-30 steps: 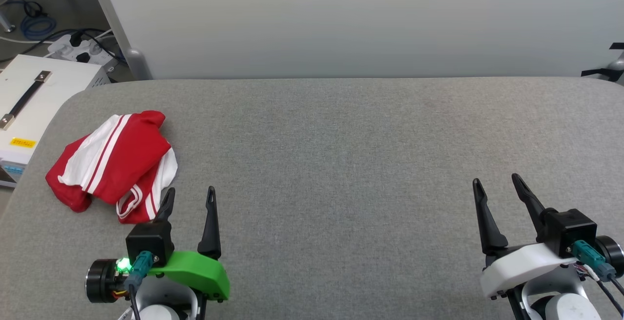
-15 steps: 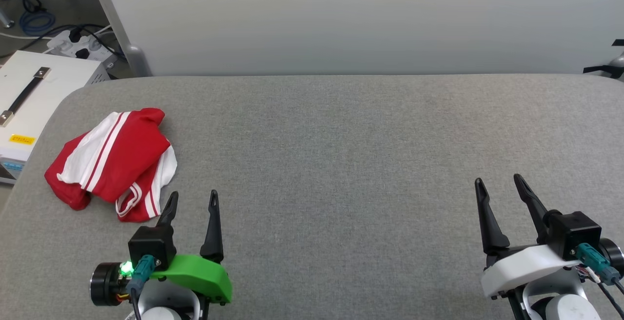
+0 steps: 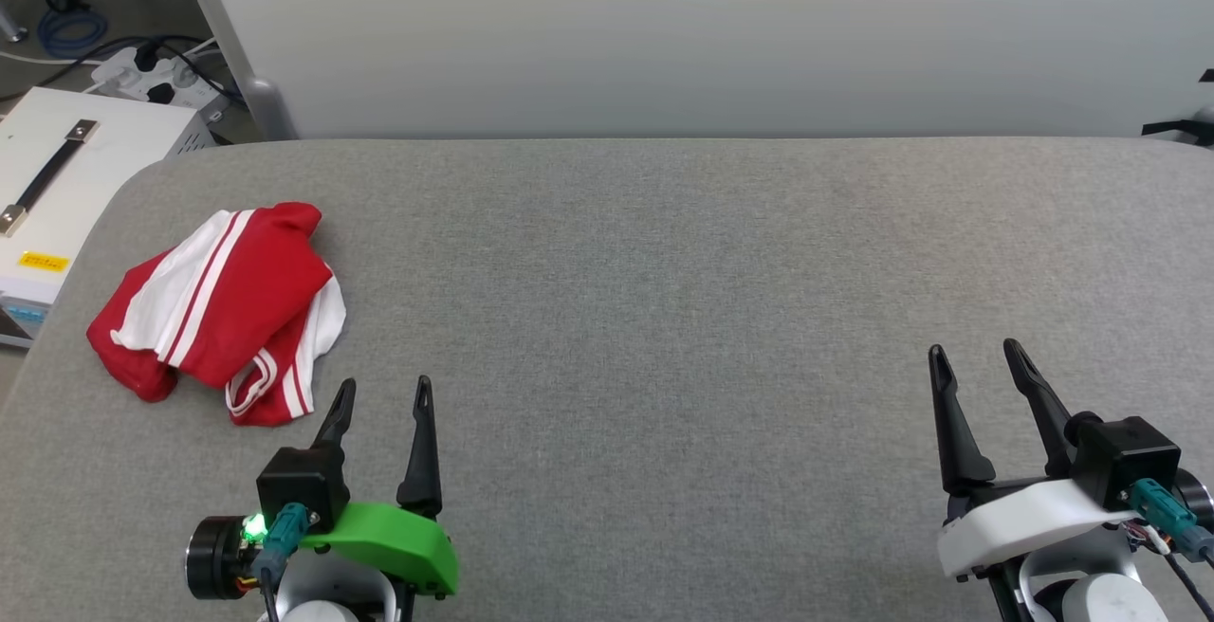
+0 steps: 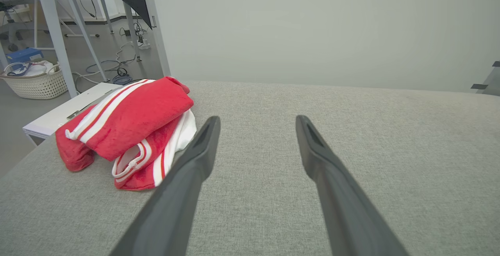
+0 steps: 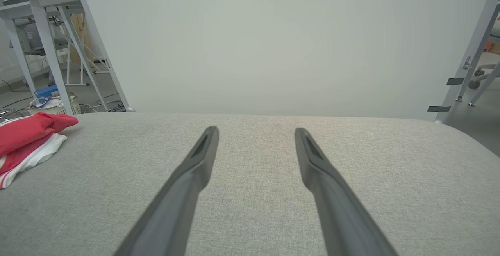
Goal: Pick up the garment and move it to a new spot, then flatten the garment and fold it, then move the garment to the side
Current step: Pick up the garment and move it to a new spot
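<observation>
A grey fabric tabletop [image 3: 664,271] with rounded corners runs up to a plain pale partition [image 3: 664,34]. The shirt [image 3: 223,304], red with white striped parts, lies crumpled near the tabletop's left edge. The left fingers [image 3: 419,456] stand spread and empty just beside it, not touching. The right fingers [image 3: 951,432], also spread and empty, are well apart at the lower right. Beyond the left edge are a white box [image 3: 57,176] with a black handle, a power strip [image 3: 152,82] with cables on the floor, and a basket [image 4: 37,86].
</observation>
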Robot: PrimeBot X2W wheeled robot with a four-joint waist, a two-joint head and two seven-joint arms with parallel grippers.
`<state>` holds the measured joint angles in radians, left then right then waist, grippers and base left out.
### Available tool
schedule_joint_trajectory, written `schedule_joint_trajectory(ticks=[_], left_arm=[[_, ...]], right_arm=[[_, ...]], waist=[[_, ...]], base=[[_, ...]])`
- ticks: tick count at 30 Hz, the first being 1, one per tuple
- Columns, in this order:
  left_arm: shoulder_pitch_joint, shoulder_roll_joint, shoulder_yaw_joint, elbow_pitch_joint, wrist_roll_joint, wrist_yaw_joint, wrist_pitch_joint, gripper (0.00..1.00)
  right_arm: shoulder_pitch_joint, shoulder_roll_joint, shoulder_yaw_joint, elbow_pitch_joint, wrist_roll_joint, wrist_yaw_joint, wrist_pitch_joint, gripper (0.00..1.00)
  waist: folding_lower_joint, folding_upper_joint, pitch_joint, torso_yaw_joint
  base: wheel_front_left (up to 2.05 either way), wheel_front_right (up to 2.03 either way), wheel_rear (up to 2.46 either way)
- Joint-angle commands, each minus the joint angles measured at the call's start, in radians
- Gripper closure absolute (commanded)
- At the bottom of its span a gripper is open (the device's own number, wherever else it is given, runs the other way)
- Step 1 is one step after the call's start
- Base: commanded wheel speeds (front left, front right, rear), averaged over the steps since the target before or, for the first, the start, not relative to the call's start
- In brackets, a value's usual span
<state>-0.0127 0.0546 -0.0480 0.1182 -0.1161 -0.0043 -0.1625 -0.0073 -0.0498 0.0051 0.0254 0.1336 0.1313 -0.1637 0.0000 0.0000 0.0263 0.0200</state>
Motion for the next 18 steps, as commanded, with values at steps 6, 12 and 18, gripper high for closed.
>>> schedule_joint_trajectory(ticks=[6,12,18], left_arm=[[-0.015,-0.003,-0.006,0.007,-0.022,0.005,-0.021,0.00],[-0.016,-0.003,-0.006,0.012,-0.030,0.008,-0.033,0.00],[-0.017,-0.003,-0.006,0.017,-0.036,0.011,-0.046,0.00]], right_arm=[[0.005,0.000,0.008,0.002,0.012,0.000,-0.021,0.00],[0.008,0.000,0.038,0.011,0.007,0.000,-0.033,0.00],[0.010,0.000,0.056,0.021,0.013,0.000,-0.045,0.00]], waist=[[0.0000,0.0000,0.005,0.036],[0.0000,0.0000,0.007,0.096],[0.0000,0.0000,0.004,0.180]], base=[[0.00,0.00,0.00],[0.00,0.00,0.00],[0.00,0.00,0.00]])
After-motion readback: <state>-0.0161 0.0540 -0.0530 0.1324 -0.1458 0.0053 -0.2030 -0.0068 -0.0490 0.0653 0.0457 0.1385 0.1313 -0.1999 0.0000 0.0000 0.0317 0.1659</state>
